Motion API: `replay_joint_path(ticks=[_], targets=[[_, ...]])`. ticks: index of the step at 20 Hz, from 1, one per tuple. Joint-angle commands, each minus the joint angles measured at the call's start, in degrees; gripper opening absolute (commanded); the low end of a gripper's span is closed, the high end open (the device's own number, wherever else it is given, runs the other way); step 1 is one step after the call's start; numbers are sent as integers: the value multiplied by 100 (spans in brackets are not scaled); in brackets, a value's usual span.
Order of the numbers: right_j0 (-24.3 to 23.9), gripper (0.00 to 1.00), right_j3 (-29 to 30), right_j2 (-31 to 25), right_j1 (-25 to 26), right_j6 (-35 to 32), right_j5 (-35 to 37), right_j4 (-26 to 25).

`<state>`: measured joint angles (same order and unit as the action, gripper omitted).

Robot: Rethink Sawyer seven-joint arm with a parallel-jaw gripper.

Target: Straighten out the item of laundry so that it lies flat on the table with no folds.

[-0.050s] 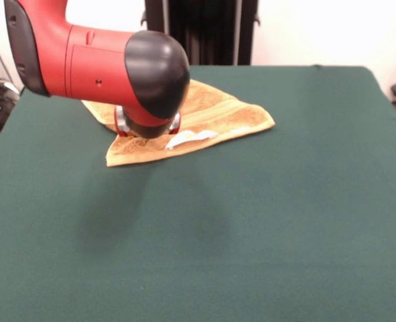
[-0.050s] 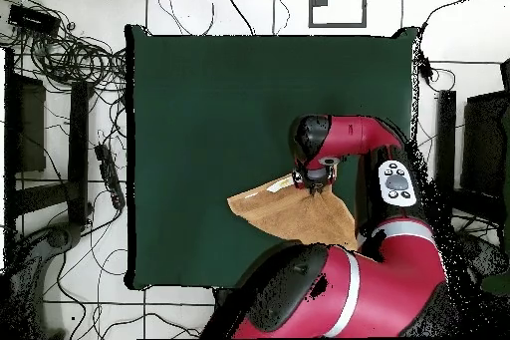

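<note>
Towel [image 1: 214, 114] lies folded into a rough triangle on the green table [image 1: 265, 221], gripper [image 1: 147, 127] down on it, finger state impossible to tell

No text, brand, number or sign can be read in either view. The towel [image 1: 211, 114] carries a white label [image 1: 189, 138] at its edge toward six o'clock in the front view, but any print on it is too small to make out. In the overhead view, the arm [image 2: 398, 181] bears a grey panel of small buttons at about three o'clock from the towel; no marks on them are legible.
</note>
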<state>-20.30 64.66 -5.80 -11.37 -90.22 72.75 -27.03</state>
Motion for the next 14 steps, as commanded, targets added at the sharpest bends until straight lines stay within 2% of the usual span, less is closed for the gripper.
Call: replay_joint_path(ticks=[1,14], targets=[[447,0,-1006,-1219,869,-986,-2835,402],[530,0,-1216,-1210,947,-1102,-2711,405]])
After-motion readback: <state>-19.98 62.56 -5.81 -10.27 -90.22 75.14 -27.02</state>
